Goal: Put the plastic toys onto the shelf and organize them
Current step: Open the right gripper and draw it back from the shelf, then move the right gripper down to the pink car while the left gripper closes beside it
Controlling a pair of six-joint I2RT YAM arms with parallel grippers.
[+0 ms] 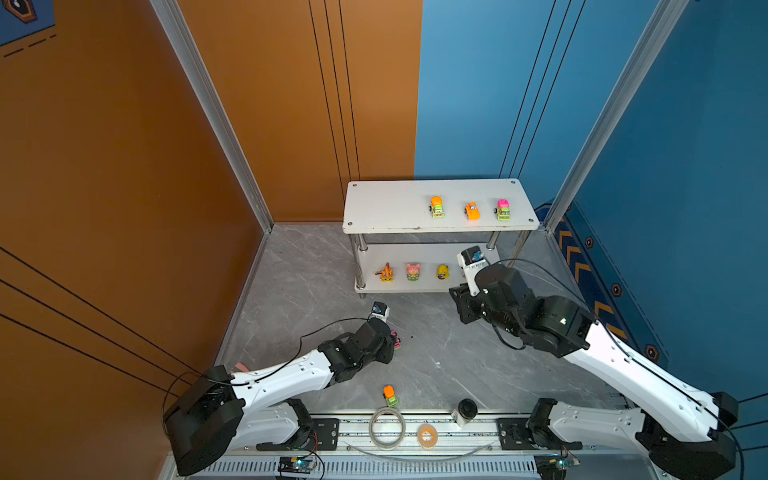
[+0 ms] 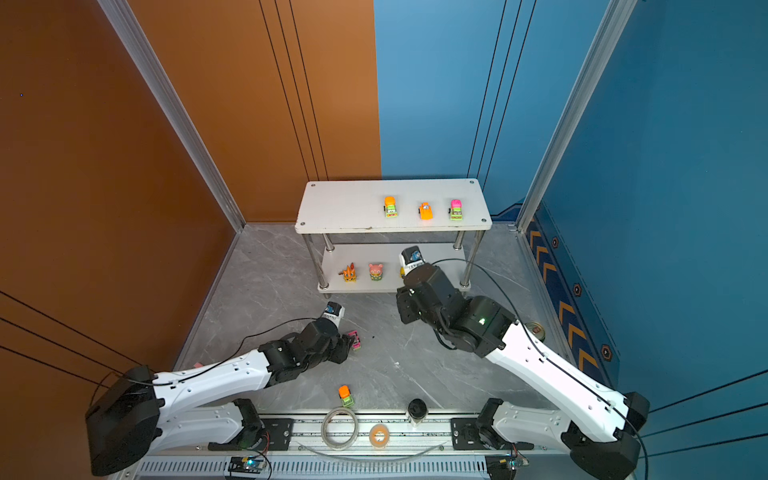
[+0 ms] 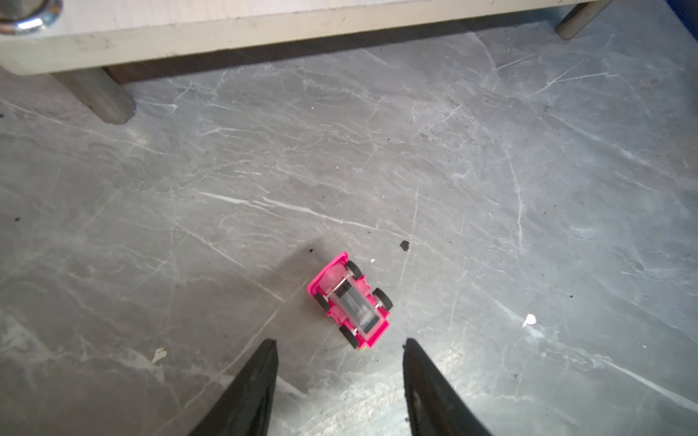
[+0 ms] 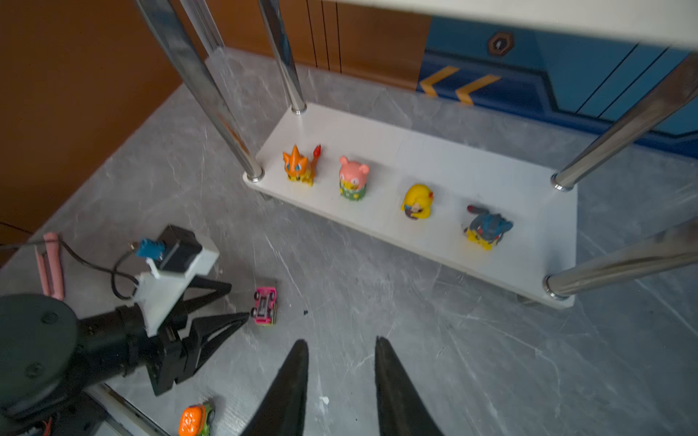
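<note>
The shelf carries three cars on its top board: orange-green, orange and pink-green. On the lower board stand the orange, pink, yellow and blue-grey figurines. A pink car lies wheels-up on the floor. My left gripper is open, its tips just short of that car and not touching it. An orange-green car sits near the front rail. My right gripper hangs over bare floor before the shelf, open with a narrow gap and nothing in it.
Two tape rolls and a black-capped cylinder lie along the front rail. A green can stands by the right wall. A pink strip lies beside the left arm. Chrome posts frame the lower tier.
</note>
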